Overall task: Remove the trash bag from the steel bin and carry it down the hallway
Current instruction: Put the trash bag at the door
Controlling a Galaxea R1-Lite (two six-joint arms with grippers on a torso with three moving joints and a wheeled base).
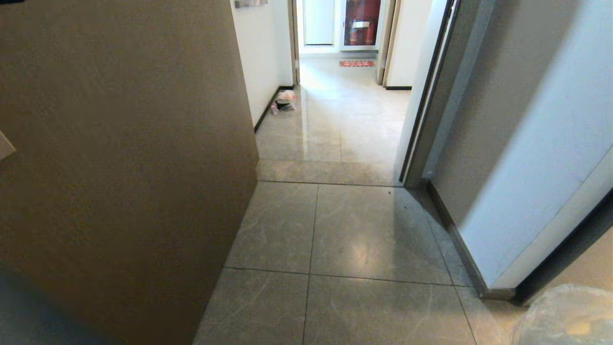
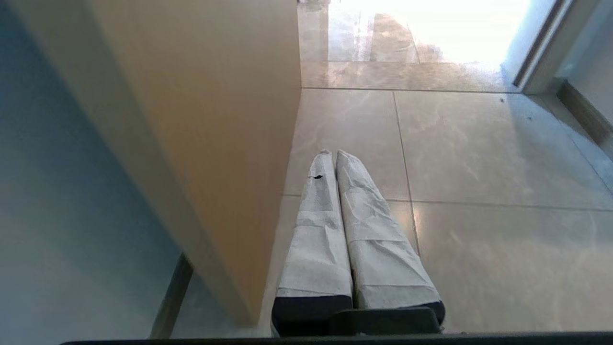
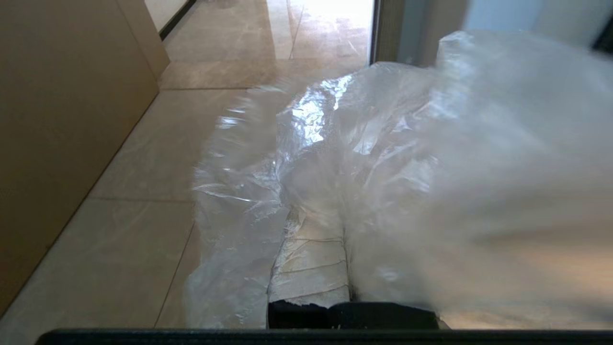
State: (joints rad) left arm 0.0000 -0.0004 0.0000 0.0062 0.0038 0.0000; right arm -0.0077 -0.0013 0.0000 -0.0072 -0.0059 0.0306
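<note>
While the head view looks down the hallway [image 1: 335, 230], the trash bag [image 1: 567, 314] shows at its lower right. Left gripper [image 2: 333, 153]: fingers pressed together, empty. Right gripper [image 3: 311, 225]: clamped on the bag's crinkled plastic.

Both grippers' jaws closed

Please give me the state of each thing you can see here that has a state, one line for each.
Thin clear crinkled plastic trash bag: out of any bin, held by the right gripper, shut on it.
Left gripper: fingers shut, empty, above the glossy beige tiled hallway floor.
Grey door: standing open.
Small pinkish-white rubbish bundle: on the floor, by the white wall.
</note>
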